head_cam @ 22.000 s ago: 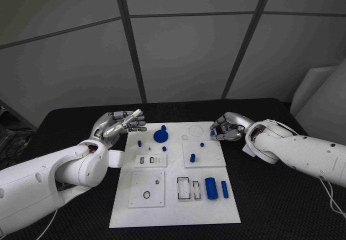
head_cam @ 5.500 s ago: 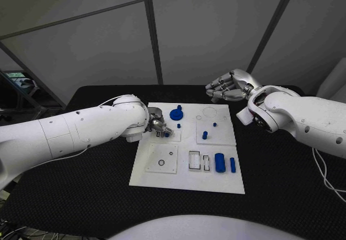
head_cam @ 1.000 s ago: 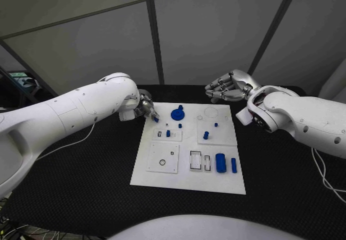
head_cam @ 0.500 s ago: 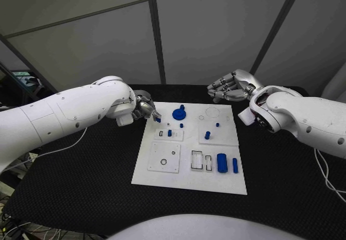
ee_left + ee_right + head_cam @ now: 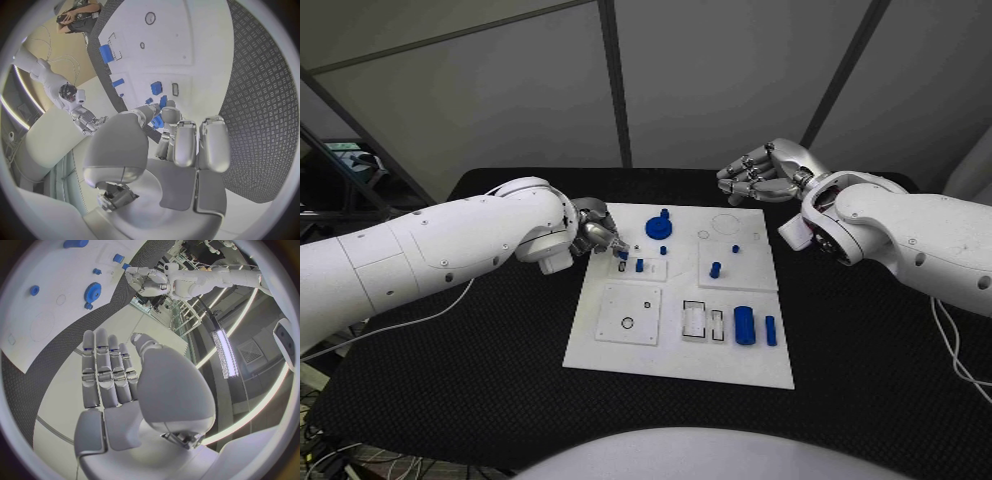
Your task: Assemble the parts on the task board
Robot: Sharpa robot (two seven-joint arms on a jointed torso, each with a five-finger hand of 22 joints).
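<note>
since half a second ago the left hand (image 5: 599, 238) has come down from the board's far left corner to its left edge, fingers pinched on a small blue peg (image 5: 158, 121) just beside another blue peg (image 5: 639, 265) standing in the small raised plate there. the white board (image 5: 675, 355) lies in the middle of the black table (image 5: 473, 380). a blue gear (image 5: 658, 227) sits near the far edge, and a blue cylinder (image 5: 744, 326) lies near the right edge. the right hand (image 5: 759, 176) hovers past the board's far right corner, fingers curled in on nothing.
</note>
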